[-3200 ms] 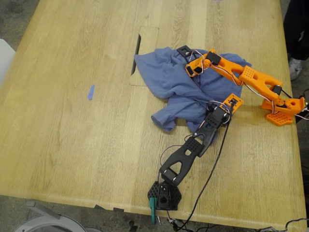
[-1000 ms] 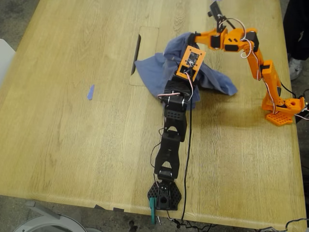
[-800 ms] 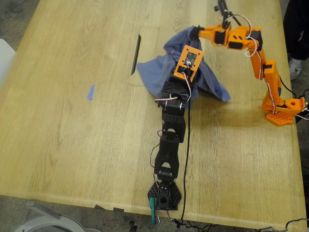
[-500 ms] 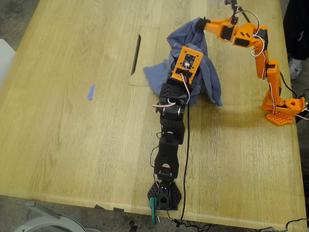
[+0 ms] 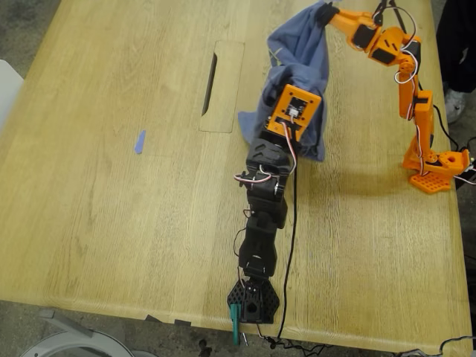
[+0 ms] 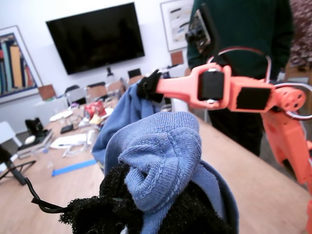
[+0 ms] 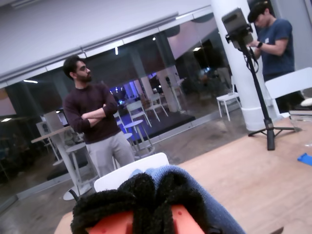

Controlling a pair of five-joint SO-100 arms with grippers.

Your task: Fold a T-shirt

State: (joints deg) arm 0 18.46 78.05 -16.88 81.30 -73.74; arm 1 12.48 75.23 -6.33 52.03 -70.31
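The slate-blue T-shirt (image 5: 303,52) hangs bunched above the table, held up between both arms. My second gripper (image 5: 325,13), on the orange arm, is shut on a fold of it near the table's far edge. My first gripper (image 5: 278,95), on the black arm, is shut on another bunch lower down, partly hidden under its orange camera plate. In the first wrist view the black fuzzy pads (image 6: 122,195) clamp a knot of T-shirt (image 6: 161,151), with the second gripper (image 6: 148,87) pinching cloth beyond. The second wrist view shows its pads (image 7: 146,195) closed on blue cloth (image 7: 217,212).
A blue tape scrap (image 5: 140,141) lies toward the exterior view's left. A cable slot (image 5: 211,83) is cut into the table beside the hanging cloth. The orange base (image 5: 435,169) stands at the exterior view's right, the black base (image 5: 253,301) at the near edge. A person (image 5: 455,44) stands at the exterior view's right.
Both grippers have risen and moved toward the table's far edge, pulling the T-shirt up off the wood. It went from lying spread to hanging in a narrow bunch.
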